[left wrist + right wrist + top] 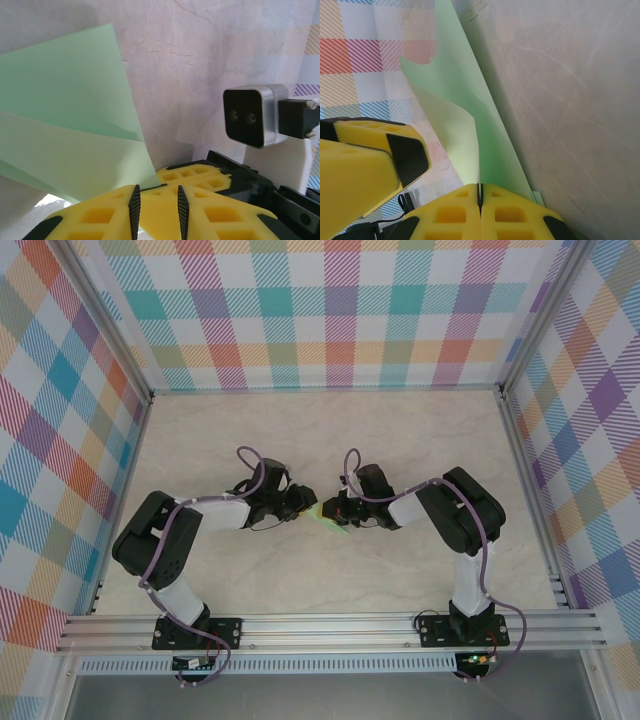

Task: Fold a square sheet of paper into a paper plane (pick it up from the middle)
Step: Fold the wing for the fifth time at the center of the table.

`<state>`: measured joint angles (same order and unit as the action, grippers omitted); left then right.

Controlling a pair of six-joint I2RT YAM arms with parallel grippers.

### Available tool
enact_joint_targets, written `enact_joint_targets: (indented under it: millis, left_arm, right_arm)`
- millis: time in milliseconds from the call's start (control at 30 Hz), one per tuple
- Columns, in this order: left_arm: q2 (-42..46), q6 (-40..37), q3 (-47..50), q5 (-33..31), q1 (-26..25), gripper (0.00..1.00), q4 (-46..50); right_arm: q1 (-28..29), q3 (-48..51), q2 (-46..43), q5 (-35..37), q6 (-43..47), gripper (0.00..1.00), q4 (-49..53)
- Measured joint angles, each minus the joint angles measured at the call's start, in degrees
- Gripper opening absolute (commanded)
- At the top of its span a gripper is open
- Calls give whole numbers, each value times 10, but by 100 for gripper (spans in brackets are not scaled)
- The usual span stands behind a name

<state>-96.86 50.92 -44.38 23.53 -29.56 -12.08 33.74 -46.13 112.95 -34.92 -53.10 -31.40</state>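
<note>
Early fold, apparently; pinching paper point(465, 100) edge between right fingers point(470, 197); left fingers point(134, 210) slightly spread just beside paper, gripping nothing; next, likely needs left pinch to crease.

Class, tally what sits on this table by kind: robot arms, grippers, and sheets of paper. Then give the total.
Robot arms: 2 (left arm, right arm)
Grippers: 2 (left gripper, right gripper)
Green sheet of paper: 1
Total: 5
</note>
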Motion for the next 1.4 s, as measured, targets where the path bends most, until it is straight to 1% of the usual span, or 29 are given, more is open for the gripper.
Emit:
enact_joint_targets:
  millis: [767,867,1033,1133,1400]
  left_arm:
    - [-39,-8,-5,-3,0,22,5]
    - [-39,-10,-9,-7,0,21,17]
    - [-39,-11,-21,-18,-1,20,47]
    - [-42,-11,-24,-22,-1,19,59]
    - [-50,-11,-38,-21,-1,18,75]
  right_arm:
    - [0,-14,2,-6,14,1,31]
    - [0,-22,2,-8,18,4,48]
    - [0,-45,-5,-12,41,15,104]
    - [0,-57,-22,-20,63,21,156]
    - [-1,-70,-65,-22,128,26,257]
